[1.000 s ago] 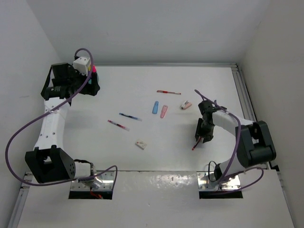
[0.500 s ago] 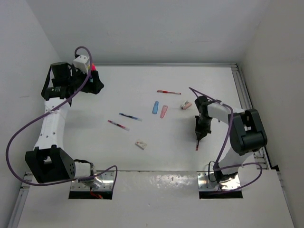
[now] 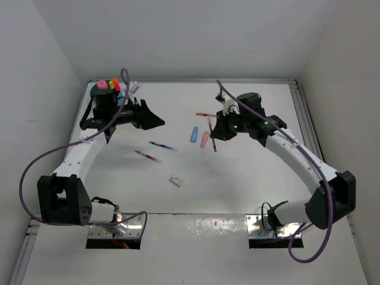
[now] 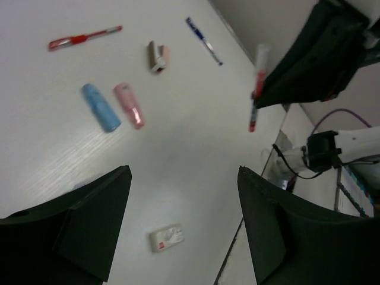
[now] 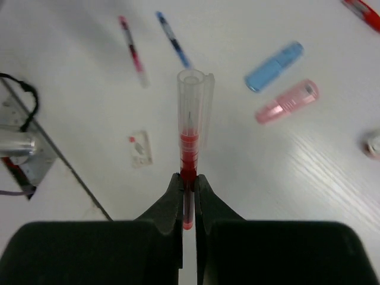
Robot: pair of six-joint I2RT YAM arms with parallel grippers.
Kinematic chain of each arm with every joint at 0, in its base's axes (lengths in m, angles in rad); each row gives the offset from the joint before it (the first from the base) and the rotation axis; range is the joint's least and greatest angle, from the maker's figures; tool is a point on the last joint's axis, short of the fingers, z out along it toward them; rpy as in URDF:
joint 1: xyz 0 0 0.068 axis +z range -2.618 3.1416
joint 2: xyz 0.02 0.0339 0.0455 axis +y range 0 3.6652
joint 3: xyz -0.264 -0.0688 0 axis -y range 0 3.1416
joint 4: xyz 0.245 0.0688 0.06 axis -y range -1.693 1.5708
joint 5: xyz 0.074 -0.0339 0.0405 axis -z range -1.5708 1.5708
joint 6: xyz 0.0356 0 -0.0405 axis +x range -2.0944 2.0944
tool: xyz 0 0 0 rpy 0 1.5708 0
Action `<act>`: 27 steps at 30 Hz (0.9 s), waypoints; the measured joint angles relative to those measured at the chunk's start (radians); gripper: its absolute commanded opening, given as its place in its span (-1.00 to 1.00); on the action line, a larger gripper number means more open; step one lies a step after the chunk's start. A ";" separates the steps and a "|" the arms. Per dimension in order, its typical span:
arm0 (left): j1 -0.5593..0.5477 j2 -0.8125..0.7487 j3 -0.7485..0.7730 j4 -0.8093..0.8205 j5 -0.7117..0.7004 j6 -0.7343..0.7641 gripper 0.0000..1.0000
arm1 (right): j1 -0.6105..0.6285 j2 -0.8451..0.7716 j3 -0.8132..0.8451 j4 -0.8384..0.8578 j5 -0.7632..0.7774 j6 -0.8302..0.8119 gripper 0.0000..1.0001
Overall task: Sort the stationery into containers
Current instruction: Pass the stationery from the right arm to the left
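My right gripper is clenched on a thin red pen with a clear barrel, which hangs in the air above the middle of the table, just right of the pink tube and the blue tube. The fingers pinch it near its middle, so it sticks out on both sides. I judge that to be the weak point: any quick swing could make the pen pivot or slide out of so narrow a grip.

The small round teal cup sits in the far left corner, well apart from the pen, with highlighters standing in it. My left gripper is spread wide and holds nothing, and it hangs between the pen and that cup. If the right arm carries straight across, I risk the two arms touching, or one end of the pen knocking the left fingers.

At the cup itself, the pen could catch on the highlighter ends or strike the rim and bounce out. A hard nudge might also tip the squat cup.
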 measured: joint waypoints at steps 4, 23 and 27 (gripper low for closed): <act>-0.066 0.012 0.150 -0.073 0.071 0.032 0.53 | 0.055 0.076 0.061 0.091 -0.095 -0.004 -1.00; -0.183 0.138 0.171 0.255 0.067 -0.174 0.35 | 0.165 0.208 0.292 0.135 -0.123 -0.116 -1.00; -0.198 0.179 0.187 0.286 0.061 -0.199 0.25 | 0.164 0.248 0.344 0.122 -0.135 -0.129 -1.00</act>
